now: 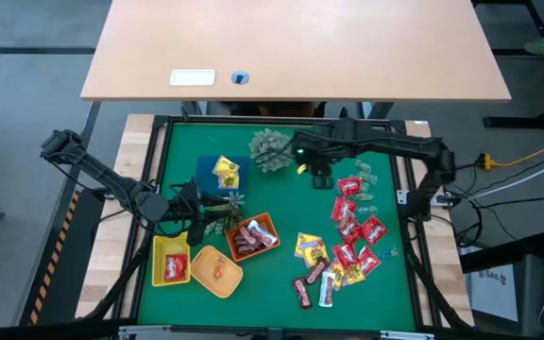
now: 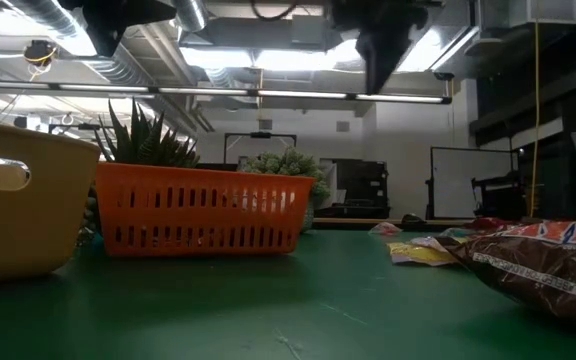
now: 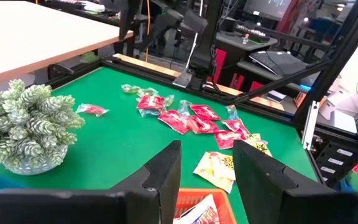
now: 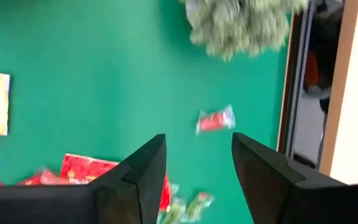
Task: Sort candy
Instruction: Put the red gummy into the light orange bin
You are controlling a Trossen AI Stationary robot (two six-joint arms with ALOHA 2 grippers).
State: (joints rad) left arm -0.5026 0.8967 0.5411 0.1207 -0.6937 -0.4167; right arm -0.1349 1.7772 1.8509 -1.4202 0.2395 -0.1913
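The small wrapped candy, mostly red packets with some yellow packets and dark bars, is seen scattered over the right half of the green felt table. More pieces are held in the orange slatted rectangular basket, the yellow rectangular tray and the rounded orange dish; two yellow packets are laid on a blue tray whose edges are partly covered.

The left gripper is held above the orange basket, fingers parted with nothing between them. The right gripper is held near the pale green spiky plant ball, above bare felt and a single red sweet, fingers likewise apart and empty.

In the low view, both grippers are cut off at the upper edge, and the candy is mostly hidden behind one large foreground wrapper.
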